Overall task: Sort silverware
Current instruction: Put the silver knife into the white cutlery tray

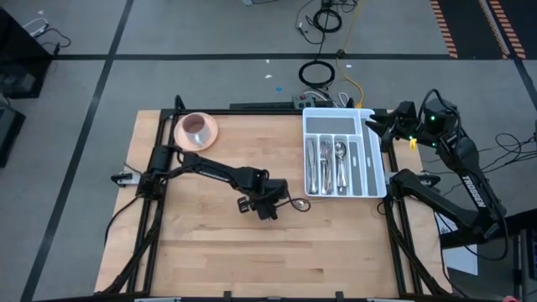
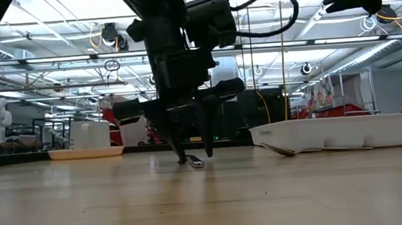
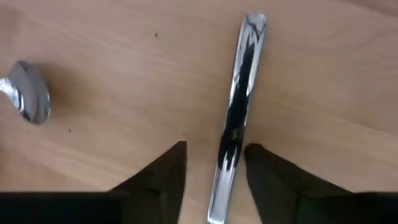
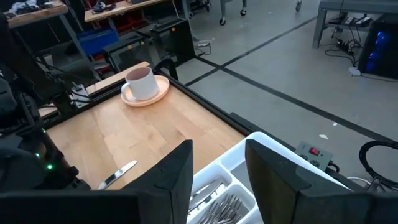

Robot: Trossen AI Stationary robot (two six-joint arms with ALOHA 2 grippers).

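My table (image 1: 218, 252) is pale wood in a dark frame. On it rest a pink saucer (image 1: 198, 130) carrying a white cup at the far left corner, a white divided tray (image 1: 376, 172) at the right edge, and, mid-table, two loose silverware pieces: a handle (image 3: 239, 106) and a spoon (image 3: 28, 99).

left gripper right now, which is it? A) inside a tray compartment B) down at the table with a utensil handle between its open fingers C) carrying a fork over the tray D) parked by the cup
B: the left gripper is low over the wooden table, fingers open either side of a silver utensil handle that lies flat on the wood, away from the white tray.
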